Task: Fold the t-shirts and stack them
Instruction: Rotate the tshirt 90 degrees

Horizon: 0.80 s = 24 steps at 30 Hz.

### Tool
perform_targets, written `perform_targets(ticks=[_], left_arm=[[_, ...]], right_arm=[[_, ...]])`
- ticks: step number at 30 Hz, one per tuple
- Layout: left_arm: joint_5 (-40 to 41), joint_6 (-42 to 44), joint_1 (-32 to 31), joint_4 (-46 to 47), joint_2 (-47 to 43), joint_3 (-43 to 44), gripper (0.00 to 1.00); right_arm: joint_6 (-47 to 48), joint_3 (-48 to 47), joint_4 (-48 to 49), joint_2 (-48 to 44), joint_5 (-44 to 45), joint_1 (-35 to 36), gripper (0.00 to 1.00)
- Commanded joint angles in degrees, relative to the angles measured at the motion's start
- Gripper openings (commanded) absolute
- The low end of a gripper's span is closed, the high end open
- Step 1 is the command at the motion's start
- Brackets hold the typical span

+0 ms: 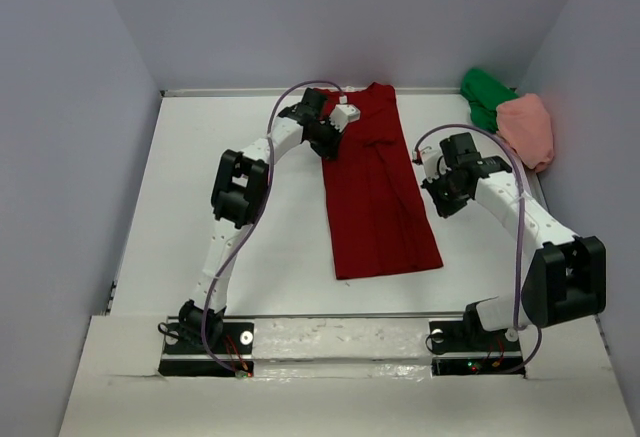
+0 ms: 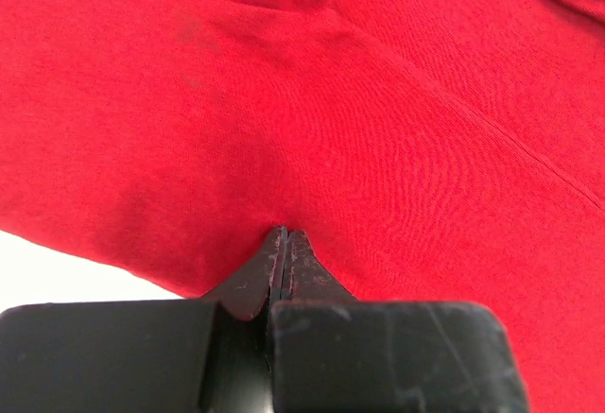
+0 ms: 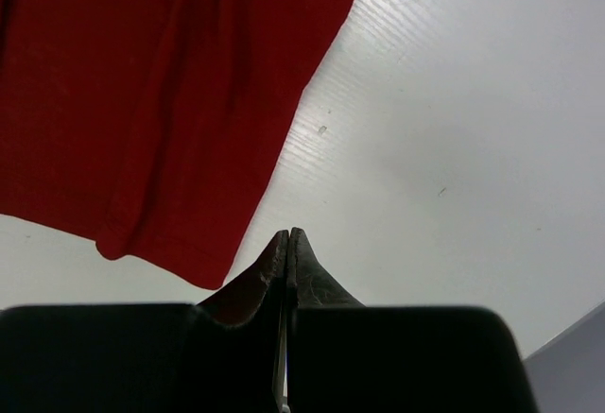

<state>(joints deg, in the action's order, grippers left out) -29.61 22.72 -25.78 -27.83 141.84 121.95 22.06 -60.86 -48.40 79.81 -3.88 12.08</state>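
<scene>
Where the left pincer [image 2: 284,235] sits: over the dark red t-shirt [image 1: 380,207], near the collar end and close to the cloth's left edge.
Left pincer state: tips pressed together; they meet the red fabric, and whether any cloth is caught between them cannot be told.
Right pincer [image 3: 286,235] state: tips together, holding nothing, above bare tabletop [image 1: 300,287].
Dark red t-shirt: spread flat as a long narrow shape, beneath and ahead of the left pincer; its right edge runs just to the left of the right pincer, not touching it.
Green t-shirt [image 1: 485,95]: bunched up beyond the right pincer, toward the far right corner.
Salmon pink t-shirt [image 1: 530,127]: crumpled, touching the green one, well to the right of the right pincer.
Stack: none yet; the three t-shirts lie in two separate places.
</scene>
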Motion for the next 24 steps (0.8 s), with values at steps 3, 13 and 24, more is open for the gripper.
perform_targets(ticks=[3,13,24], left_arm=[[4.47,-2.77,-0.06,-2.22,2.91,5.75,0.0],[6.84,-5.49,1.52,-3.36,5.9,9.79,0.0],[2.45,-8.39,3.63,-6.53,7.66,10.15,0.0]], right_arm=[[-1.41,-3.47,-1.87,1.75,-2.27,-0.03,0.0],[-1.85,-6.73,-3.98,4.56,-2.19,-0.03,0.0],[-1.41,-8.92,-5.47,6.14,0.1,-0.03,0.0]])
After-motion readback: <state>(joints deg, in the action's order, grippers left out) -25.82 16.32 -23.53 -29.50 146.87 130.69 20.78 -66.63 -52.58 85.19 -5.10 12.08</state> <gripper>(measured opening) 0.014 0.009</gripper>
